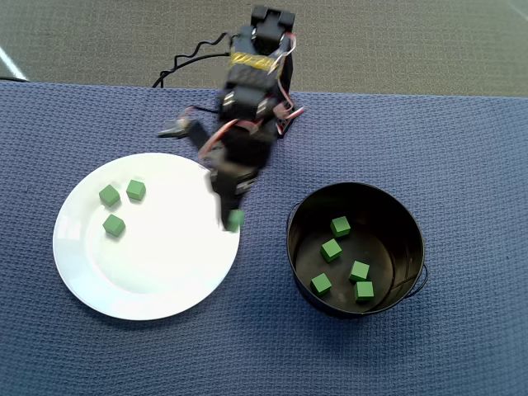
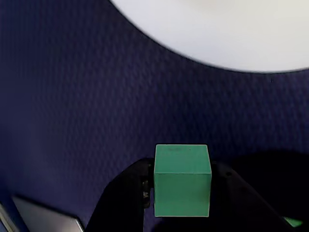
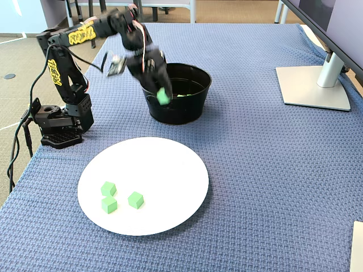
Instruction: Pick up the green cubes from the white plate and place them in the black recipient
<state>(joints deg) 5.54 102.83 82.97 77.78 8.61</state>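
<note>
My fingers (image 2: 182, 193) are closed on one green cube (image 2: 182, 180), pinching it from both sides; the wrist view shows the black pads pressed against its left and right faces. In the overhead view this held cube (image 1: 236, 219) sits over the right edge of the white plate (image 1: 91, 272), between the plate and the black pot (image 1: 356, 200). In the fixed view the cube (image 3: 163, 96) hangs in front of the pot's near-left wall (image 3: 181, 116), raised off the blue woven cloth (image 3: 261, 170) that covers the worktop.

Three more green cubes lie on the plate, grouped toward its upper-left part in the overhead view: one (image 1: 109, 195), one just beside it to the right (image 1: 136, 190), and one below them (image 1: 114, 225). The fixed view shows the same three near the plate's front-left rim (image 3: 108, 188) (image 3: 109, 204) (image 3: 135, 199), close together but apart.

Inside the pot lie five green cubes in the overhead view: (image 1: 340, 226), (image 1: 331, 250), (image 1: 359, 271), (image 1: 321, 285) and (image 1: 364, 290). They rest on the pot's floor, mostly toward its lower half in that view.

My arm's base (image 3: 59, 122) stands at the worktop's left edge in the fixed view, and a monitor stand (image 3: 315, 85) sits near the far-right corner
</note>
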